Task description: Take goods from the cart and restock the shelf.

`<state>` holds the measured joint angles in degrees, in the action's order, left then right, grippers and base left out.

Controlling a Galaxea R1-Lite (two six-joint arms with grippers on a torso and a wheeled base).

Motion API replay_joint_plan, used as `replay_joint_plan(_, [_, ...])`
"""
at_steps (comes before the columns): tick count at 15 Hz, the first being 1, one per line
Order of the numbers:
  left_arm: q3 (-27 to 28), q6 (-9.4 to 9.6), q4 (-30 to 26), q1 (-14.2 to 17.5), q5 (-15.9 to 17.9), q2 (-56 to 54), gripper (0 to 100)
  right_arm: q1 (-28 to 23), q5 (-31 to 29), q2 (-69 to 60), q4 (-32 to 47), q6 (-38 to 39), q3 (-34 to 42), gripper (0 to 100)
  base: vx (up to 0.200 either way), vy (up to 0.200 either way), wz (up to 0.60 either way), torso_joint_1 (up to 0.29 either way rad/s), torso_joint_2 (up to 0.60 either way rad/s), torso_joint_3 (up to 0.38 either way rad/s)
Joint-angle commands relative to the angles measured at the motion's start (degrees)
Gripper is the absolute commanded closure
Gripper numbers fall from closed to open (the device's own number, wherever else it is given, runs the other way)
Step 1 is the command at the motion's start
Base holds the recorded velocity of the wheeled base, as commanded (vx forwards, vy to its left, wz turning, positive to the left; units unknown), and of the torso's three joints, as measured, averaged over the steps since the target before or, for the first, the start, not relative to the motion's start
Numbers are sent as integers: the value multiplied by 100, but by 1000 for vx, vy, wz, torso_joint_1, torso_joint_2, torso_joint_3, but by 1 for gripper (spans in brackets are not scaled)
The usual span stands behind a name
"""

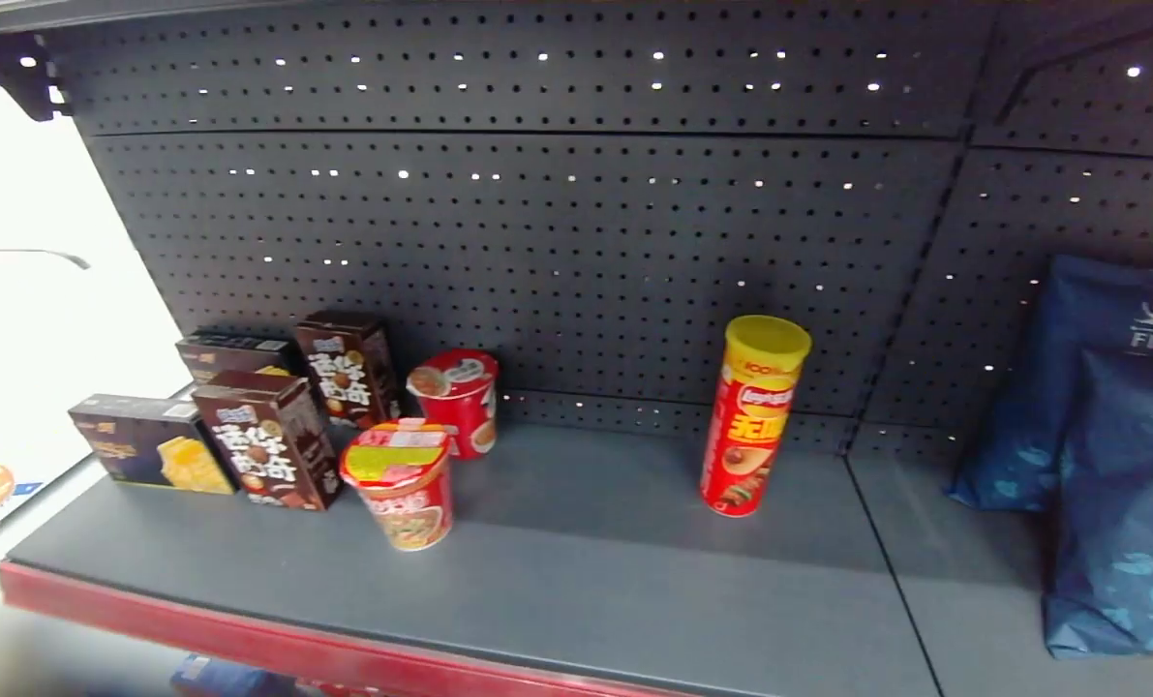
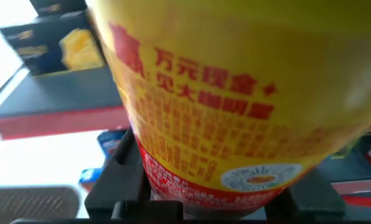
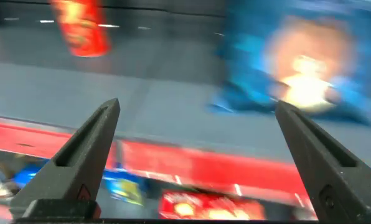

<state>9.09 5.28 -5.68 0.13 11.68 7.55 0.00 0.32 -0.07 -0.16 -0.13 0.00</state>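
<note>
**A:** The left gripper point(image 2: 210, 196) was clamped hard on a yellow-and-red container point(image 2: 235, 93)! Its black fingers point(image 2: 117, 180) pressed in on either side, down at the red band.

**B:** And the shelf point(image 1: 586, 571), where was it from there?

**A:** Out beyond those closed jaws. Its red front edge point(image 2: 61, 121) ran behind the container, and a dark box with a yellow picture point(image 2: 55, 40) stood on the board past that.

**B:** The other arm?

**A:** The right gripper point(image 3: 198, 107) had its jaws spread wide. The gap between them framed the red edge and the grey board. Farther beyond, a red chip can point(image 3: 79, 28) stood upright toward one finger, and a blue bag point(image 3: 297, 68) lay toward the other.

**B:** What else was on that board?

**A:** Two cup noodles point(image 1: 402, 484) stood one behind the other. Just beside them were two brown boxes point(image 1: 271, 440), also upright. The chip can stood alone, well apart from both groups, near the perforated back panel point(image 1: 576, 242).
</note>
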Motion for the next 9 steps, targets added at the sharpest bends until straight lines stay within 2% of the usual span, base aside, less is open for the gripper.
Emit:
replay_joint_plan(1, [-48, -1, 6, 4, 1, -8, 100, 0, 3, 7, -2, 5, 0, 0, 0, 0, 0, 0, 0, 0])
replay_joint_plan(8, [-259, -1, -3, 4, 10, -298, 100, 0, 3, 7, -2, 5, 0, 0, 0, 0, 0, 0, 0, 0])
replay_joint_plan(9, [-259, -1, -3, -5, 19, -306, 100, 0, 3, 7, -2, -4, 0, 0, 0, 0, -600, 2, 2, 2])
